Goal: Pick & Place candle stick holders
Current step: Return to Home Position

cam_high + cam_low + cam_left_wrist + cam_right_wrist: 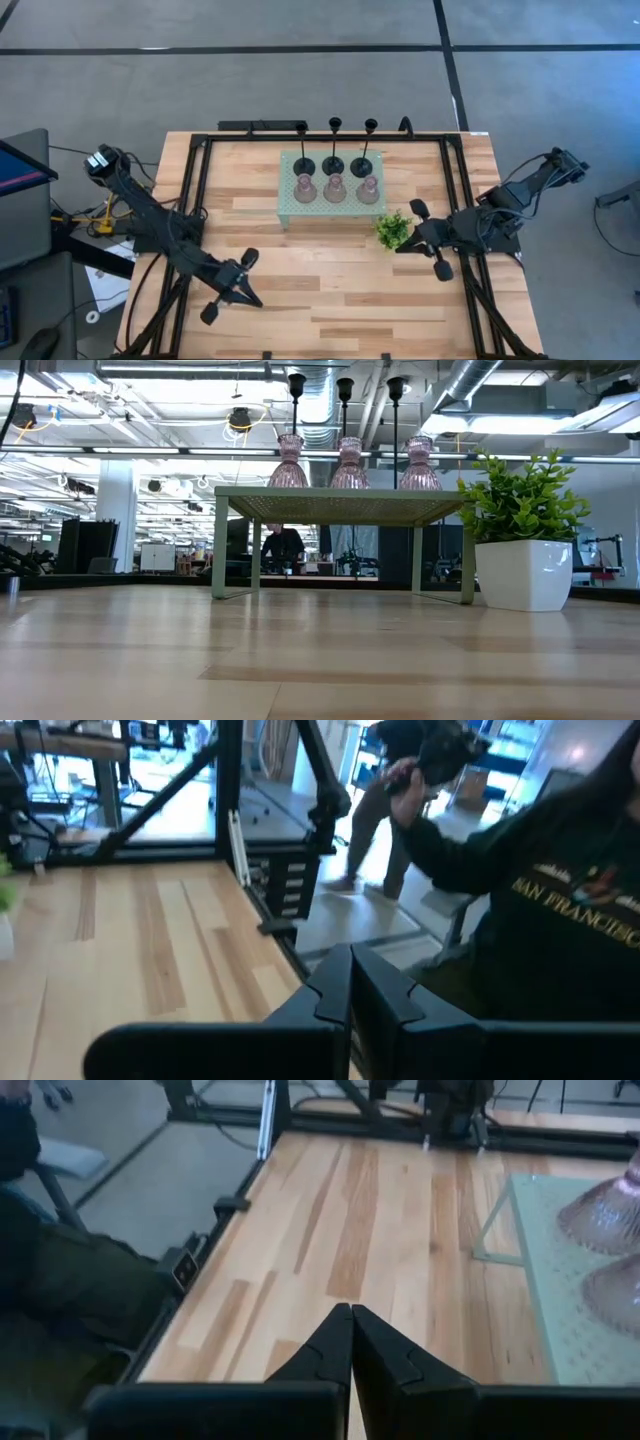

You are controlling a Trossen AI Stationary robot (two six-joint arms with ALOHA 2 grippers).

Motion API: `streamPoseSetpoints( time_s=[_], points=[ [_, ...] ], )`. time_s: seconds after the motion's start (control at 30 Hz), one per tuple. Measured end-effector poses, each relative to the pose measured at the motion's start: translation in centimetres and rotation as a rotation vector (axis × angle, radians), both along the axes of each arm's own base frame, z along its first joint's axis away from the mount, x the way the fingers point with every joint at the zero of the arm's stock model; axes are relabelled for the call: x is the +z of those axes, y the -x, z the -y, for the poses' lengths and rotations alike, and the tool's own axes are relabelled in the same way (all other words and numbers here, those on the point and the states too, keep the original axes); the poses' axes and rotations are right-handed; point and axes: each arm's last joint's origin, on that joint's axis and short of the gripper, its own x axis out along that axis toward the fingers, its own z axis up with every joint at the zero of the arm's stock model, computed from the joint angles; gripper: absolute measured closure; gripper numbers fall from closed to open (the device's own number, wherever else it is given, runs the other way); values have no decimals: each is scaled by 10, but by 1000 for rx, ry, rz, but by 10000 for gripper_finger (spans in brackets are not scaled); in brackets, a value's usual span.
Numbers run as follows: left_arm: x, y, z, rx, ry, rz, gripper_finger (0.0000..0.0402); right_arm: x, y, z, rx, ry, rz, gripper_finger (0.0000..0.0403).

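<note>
Three black tall-stemmed candle stick holders (333, 163) stand on their disc bases in a row along the far side of the pale green perforated tray (288, 207). Three squat pinkish-mauve glassy holders (335, 189) stand in a row on its near side; they also show in the low view (349, 464) and partly in the right wrist view (605, 1220). My left gripper (232, 287) is shut and empty over the table's near left part. My right gripper (428, 240) is shut and empty at the right, beside the plant.
A small green plant in a white pot (394, 230) stands right of the tray, close to my right gripper. The black frame (195, 190) runs along the table's edges. People (540, 890) stand beyond the table. Bare wood (330, 290) lies near the front.
</note>
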Motion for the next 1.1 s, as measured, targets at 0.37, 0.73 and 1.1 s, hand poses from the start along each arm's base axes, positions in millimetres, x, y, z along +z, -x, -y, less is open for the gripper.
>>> streamPoseSetpoints(
  time_s=[0.37, 0.73, 1.1],
  points=[
    [-2, 11, -5, -140, -75, 62, 395, 2, -10, -6, 37, 40, 68, 403],
    [-37, 34, -23, -277, -87, 75, 395, -9, 10, 4, 132, -46, 189, 403],
    [-61, 52, -41, -270, -56, 119, 395, -36, 37, 20, 130, -121, 311, 403]
  ],
)
